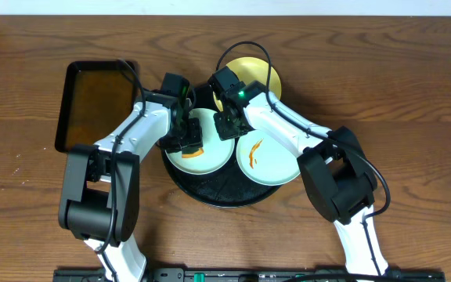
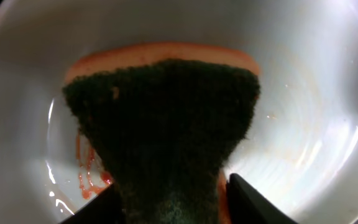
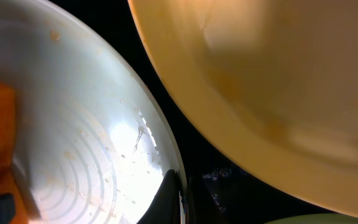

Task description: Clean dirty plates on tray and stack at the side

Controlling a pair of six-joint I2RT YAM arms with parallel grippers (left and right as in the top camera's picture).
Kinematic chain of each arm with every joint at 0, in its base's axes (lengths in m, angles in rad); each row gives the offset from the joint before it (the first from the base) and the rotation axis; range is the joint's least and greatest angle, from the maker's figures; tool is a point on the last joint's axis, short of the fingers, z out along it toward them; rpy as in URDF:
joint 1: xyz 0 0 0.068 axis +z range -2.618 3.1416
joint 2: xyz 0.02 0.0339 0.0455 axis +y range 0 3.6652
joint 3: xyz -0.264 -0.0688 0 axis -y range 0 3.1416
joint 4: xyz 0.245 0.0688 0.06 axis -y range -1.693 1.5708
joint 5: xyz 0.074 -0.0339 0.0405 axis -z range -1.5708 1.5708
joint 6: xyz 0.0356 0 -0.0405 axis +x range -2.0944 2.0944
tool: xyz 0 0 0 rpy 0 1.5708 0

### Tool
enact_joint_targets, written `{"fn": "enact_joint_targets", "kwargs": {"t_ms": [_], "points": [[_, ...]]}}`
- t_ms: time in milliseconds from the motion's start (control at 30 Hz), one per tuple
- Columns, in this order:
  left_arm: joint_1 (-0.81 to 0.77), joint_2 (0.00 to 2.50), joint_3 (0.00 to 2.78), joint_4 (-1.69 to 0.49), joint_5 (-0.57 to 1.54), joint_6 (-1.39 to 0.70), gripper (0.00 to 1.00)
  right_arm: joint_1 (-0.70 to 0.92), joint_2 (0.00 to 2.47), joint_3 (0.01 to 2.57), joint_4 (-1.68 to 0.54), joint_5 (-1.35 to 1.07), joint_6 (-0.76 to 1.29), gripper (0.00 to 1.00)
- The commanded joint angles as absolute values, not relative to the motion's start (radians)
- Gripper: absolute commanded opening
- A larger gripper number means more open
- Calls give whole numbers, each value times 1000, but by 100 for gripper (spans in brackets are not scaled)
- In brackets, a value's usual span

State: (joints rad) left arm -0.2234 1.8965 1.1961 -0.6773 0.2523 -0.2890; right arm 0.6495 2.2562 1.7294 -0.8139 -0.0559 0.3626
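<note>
Now: left gripper (image 1: 188, 142) clamps squashy dark-green sponge (image 2: 166, 124) on sauced pale-mint plate (image 2: 309, 93).
Stiff, slick-looking; closed right gripper (image 3: 178, 202) at its rim, likeliest hold.

Robotics lab bench: left arm (image 1: 108, 180) and right arm (image 1: 343, 176) mounted on a black rail (image 1: 210, 275) edging a wooden table (image 1: 413, 78); streaked plates (image 1: 268, 157) on a tray (image 1: 218, 192).

Left arm (image 1: 131, 129), right arm (image 1: 282, 125): white links, black joints, black looped cables (image 1: 245, 45). Green LED (image 1: 239, 95) on right wrist. Left claw (image 1: 188, 143), right claw (image 1: 227, 125) black.
</note>
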Motion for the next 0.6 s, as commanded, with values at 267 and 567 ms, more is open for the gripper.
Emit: {"fn": "enact_joint_targets", "kwargs": {"t_ms": [267,567], "points": [[-220,1893,1193,-665,243,-289,33,654,2275,1723,-819,-57,365,1],[-220,1893,1193,-613,242,-289,54,654,2275,1723,-819,-57,365,1]]}}
